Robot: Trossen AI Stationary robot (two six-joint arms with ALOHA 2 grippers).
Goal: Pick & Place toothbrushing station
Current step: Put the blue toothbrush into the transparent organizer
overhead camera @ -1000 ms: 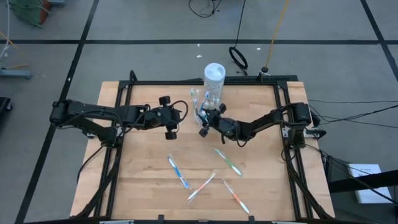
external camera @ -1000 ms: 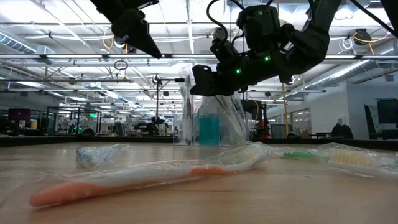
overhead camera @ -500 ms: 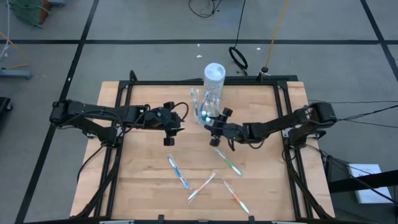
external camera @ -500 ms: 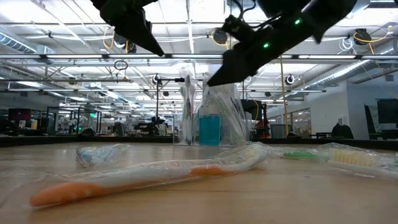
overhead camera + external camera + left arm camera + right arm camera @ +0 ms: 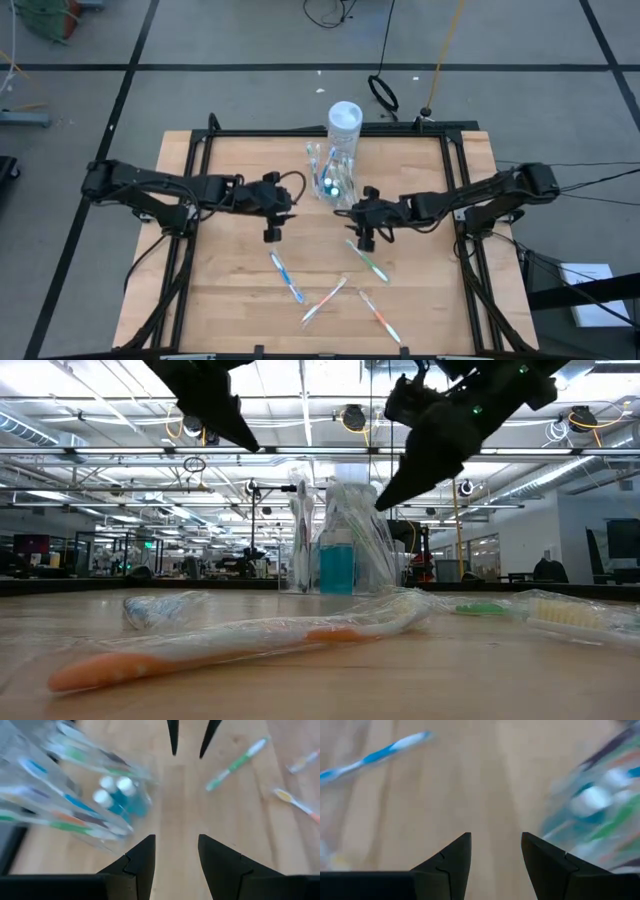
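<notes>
The toothbrushing station [image 5: 330, 181] is a small clear holder with several wrapped toothbrushes and a few small blue bottles in it. It stands on its base on the table's far middle, just in front of a taller white-capped container [image 5: 344, 124]. It also shows in the low view [image 5: 345, 550], the left wrist view [image 5: 85, 795] and the right wrist view [image 5: 600, 800]. My left gripper [image 5: 272, 208] [image 5: 175, 845] hangs open and empty to the holder's left. My right gripper [image 5: 362, 218] [image 5: 495, 842] hangs open and empty to its near right. Both are above the table [image 5: 245, 440] [image 5: 385, 500].
Several wrapped toothbrushes lie on the table's near half: a blue one [image 5: 287, 277], a green one [image 5: 366, 259], an orange one [image 5: 324, 300] and another orange one [image 5: 380, 316]. A dark frame [image 5: 190, 170] runs around the tabletop.
My right gripper has drawn back from the holder toward the table's near right and has turned, its fingers now slanting down. The holder stays standing in its place. My left gripper has shifted a little toward the near edge.
</notes>
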